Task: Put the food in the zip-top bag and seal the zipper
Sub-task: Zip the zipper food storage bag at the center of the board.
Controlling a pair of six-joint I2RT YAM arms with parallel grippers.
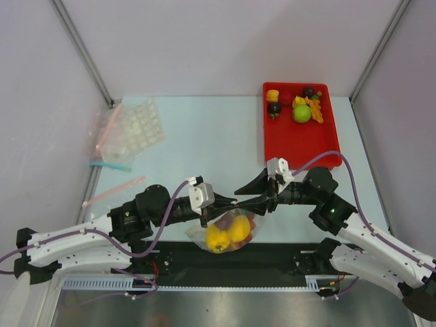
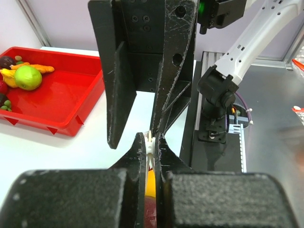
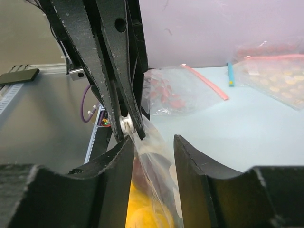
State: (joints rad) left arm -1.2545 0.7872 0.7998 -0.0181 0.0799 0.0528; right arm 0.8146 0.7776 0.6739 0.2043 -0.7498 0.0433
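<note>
Clear zip-top bag (image 1: 228,235) — zipper (image 2: 150,148) nearly hidden, pinched inside left gripper (image 2: 151,141).

White arm shells (image 1: 68,246), black joints (image 1: 151,203), purple cables (image 1: 338,153), green lights (image 1: 334,212)

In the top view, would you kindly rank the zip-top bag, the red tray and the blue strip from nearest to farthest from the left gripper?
Measured from the left gripper:
1. zip-top bag: pinched at its rim by that gripper, at the near edge.
2. red tray: to the rear right.
3. blue strip: far out at the table's left side.
</note>
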